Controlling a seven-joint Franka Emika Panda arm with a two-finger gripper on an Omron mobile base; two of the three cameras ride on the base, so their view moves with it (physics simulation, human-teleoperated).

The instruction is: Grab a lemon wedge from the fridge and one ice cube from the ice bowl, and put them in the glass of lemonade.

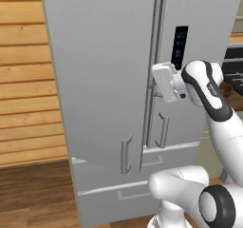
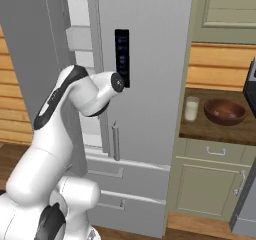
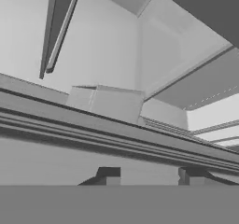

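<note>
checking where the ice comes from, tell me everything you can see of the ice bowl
The ice bowl is a round, shallow, dark reddish-brown bowl with a smooth, slightly glossy look. It sits upright on the dark wooden counter to the right of the fridge, in front of a wood-plank wall. The glass of lemonade, a pale tumbler narrower than the bowl, stands just to its left with a small gap between them. Nothing but the counter touches it, and its contents cannot be made out from here.

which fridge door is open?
The left upper door of the fridge: it is swung ajar, with the gripper at its edge. The right door, bearing the black display, is shut.
</note>
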